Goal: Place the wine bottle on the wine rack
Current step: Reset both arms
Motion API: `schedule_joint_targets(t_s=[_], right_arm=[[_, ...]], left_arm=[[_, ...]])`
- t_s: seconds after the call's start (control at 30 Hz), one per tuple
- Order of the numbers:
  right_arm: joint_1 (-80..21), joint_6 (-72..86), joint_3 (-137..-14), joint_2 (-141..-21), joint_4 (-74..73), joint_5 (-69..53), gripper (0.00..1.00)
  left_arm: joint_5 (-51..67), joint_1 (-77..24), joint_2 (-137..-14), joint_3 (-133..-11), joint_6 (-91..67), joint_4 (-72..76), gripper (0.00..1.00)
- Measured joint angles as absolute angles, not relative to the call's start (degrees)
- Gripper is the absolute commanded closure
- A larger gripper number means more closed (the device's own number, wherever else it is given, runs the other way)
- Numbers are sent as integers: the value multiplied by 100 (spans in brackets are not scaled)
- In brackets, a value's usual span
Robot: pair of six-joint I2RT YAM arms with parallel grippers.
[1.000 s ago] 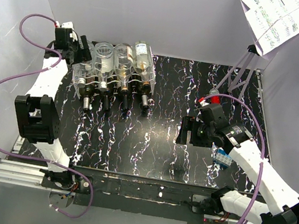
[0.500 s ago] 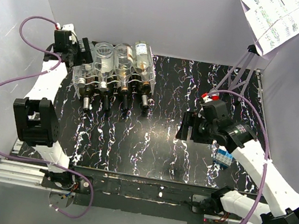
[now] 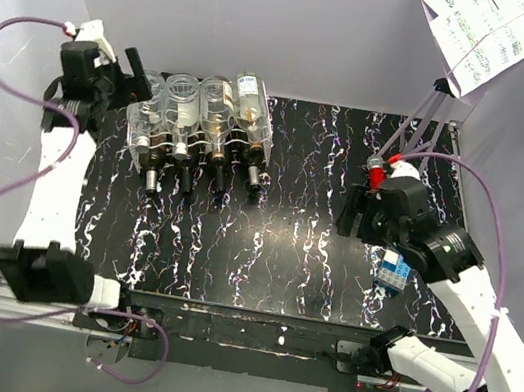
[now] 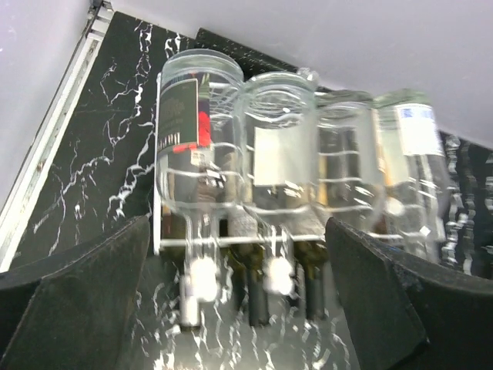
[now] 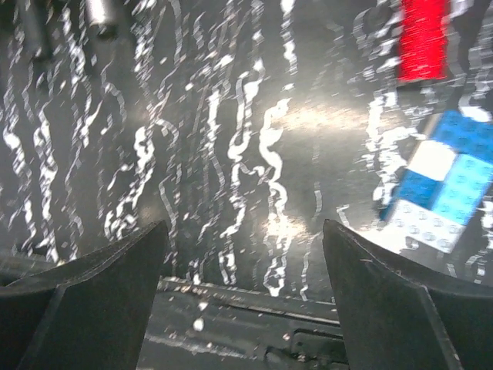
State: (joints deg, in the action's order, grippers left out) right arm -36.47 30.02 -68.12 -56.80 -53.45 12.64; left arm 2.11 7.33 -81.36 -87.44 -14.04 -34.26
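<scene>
The white wire wine rack (image 3: 267, 142) stands at the back left of the black marbled table. Several clear wine bottles (image 3: 173, 111) lie side by side in its cradles, necks toward me. In the left wrist view the rack's wire (image 4: 231, 241) and the bottles (image 4: 192, 139) fill the middle. My left gripper (image 3: 129, 73) is open and empty, raised just left of the rack; its fingers frame the rack in its own view (image 4: 237, 231). My right gripper (image 3: 356, 215) is open and empty above the table at centre right, also shown in the right wrist view (image 5: 245, 227).
A blue and white brick block (image 3: 393, 272) lies under the right arm and shows in the right wrist view (image 5: 439, 193). A red piece (image 3: 377, 176) sits by the right wrist. A stand with a paper sheet (image 3: 429, 114) is at the back right. Grey walls enclose the table.
My left arm has lifted and pulled back to the left, away from the rack. My right arm has swung a little right and back. The bottles have not moved.
</scene>
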Motion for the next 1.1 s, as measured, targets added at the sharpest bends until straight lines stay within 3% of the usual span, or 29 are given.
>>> schedule_joint_targets(t_s=[0.2,0.4,0.73,1.1], right_arm=[[-3642,2993,-6921,-4976,-5509,2740,10],[-3638,3122,-7531,-4456,-5804,4112,10],[-3634,2873,-7979,-3721,-6027,5328,9],[-3634,2821,-7972,-3417,-6029,5387,8]], left_arm=[[235,731,-5850,-7878,-1955,-3953,2],[-458,650,-4464,-7526,-2316,-4941,2],[-1096,204,-3422,-7524,-2333,-5697,2],[-1378,-189,-3420,-7767,-2187,-5758,2]])
